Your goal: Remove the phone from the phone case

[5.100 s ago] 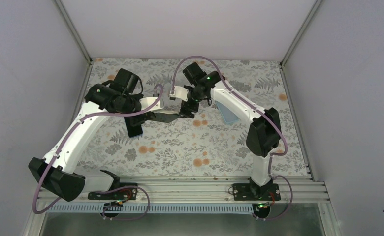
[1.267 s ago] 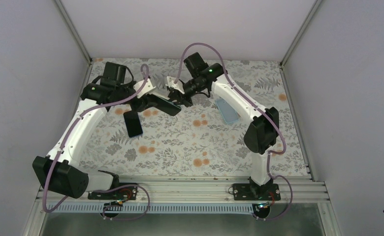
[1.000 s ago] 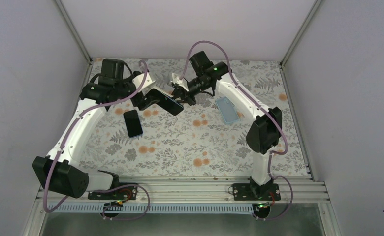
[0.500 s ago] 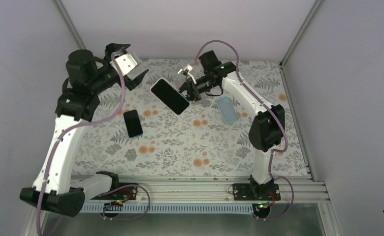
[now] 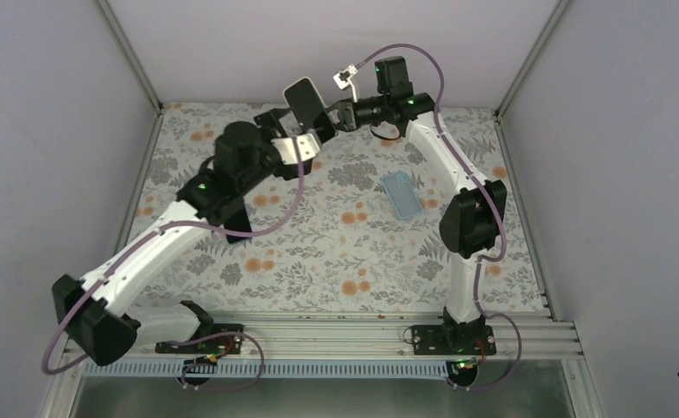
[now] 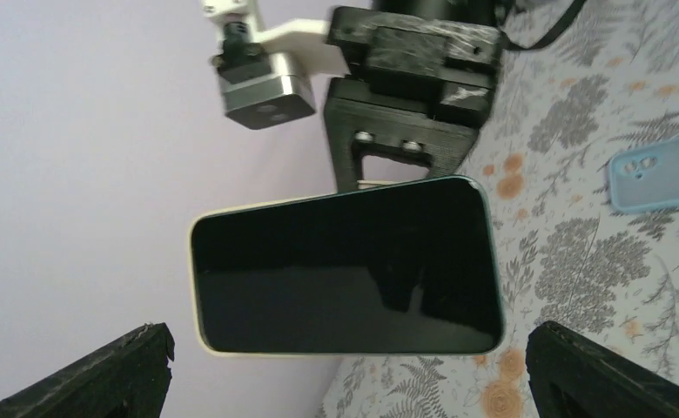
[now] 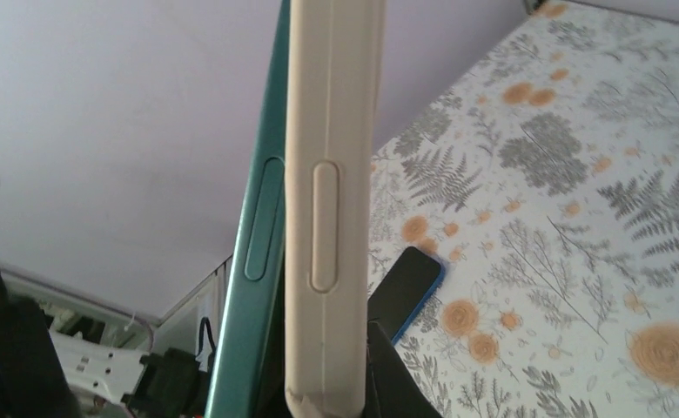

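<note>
Movement since half a second ago is large on both sides. The left arm, then raised far out at the left, has swung in over the middle of the floral tablecloth (image 5: 336,252). The left gripper (image 5: 294,127) now points up at the phone, its fingers (image 6: 118,370) spread wide and touching nothing. In its wrist view the dark screen sits between the two fingertips but apart from them.

A second, dark phone (image 5: 234,230) with a blue edge lies flat on the cloth, mostly hidden under the left arm in the overhead view.

The phone (image 6: 345,266), held lower over the table a moment ago, is now lifted high near the back wall, screen turned towards the left gripper. It is not free of the cream phone case (image 7: 332,174). The right wrist view shows the teal phone edge angling away from the cream shell along one side, so it looks partly prised out, though how much is seated I cannot tell.

The right gripper (image 5: 340,115) is clamped on one long side of the cased phone and carries it alone.

Further right a light blue case (image 5: 402,193) lies on the cloth, untouched.

The two-handed hold of a second ago is broken. This reads as a re-grip, with the pulling apart yet to be done.
</note>
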Controlling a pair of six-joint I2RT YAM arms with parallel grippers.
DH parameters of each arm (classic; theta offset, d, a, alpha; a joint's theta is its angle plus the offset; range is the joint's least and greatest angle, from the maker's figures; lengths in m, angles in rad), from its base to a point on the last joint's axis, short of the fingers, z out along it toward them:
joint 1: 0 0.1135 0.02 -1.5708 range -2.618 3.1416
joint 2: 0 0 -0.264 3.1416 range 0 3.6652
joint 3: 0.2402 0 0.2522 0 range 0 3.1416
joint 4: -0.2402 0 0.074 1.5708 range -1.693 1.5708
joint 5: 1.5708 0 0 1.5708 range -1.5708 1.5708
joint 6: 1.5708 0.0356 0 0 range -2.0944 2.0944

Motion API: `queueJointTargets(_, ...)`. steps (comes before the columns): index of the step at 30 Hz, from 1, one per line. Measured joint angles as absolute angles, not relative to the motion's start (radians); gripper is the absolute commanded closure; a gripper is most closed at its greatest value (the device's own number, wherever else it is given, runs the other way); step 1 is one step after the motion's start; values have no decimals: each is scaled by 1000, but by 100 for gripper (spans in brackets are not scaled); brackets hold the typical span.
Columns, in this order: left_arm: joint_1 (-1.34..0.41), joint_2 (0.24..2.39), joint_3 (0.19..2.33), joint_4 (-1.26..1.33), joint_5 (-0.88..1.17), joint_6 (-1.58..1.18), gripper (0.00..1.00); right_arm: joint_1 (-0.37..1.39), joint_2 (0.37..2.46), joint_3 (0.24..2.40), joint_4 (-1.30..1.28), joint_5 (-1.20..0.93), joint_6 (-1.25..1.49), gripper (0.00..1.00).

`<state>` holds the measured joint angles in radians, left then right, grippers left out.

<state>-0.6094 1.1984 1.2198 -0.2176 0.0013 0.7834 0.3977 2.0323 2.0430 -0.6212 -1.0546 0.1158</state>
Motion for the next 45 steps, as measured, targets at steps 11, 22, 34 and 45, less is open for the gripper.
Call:
queueJointTargets(11, -731, 1353, 1120, 104, -213, 892, 0, 344, 2048, 2017, -582, -959, 258, 97)
queueJointTargets(22, -731, 1450, 1120, 238, -255, 888, 0, 331, 2048, 1954, -503, -948, 315, 97)
queueJointTargets(34, -731, 1530, 1134, 280, -295, 878, 0, 325, 2047, 1942, -437, -951, 350, 97)
queueJointTargets(45, -731, 1547, 1155, 321, -322, 875, 0, 325, 2047, 1942, -419, -957, 356, 97)
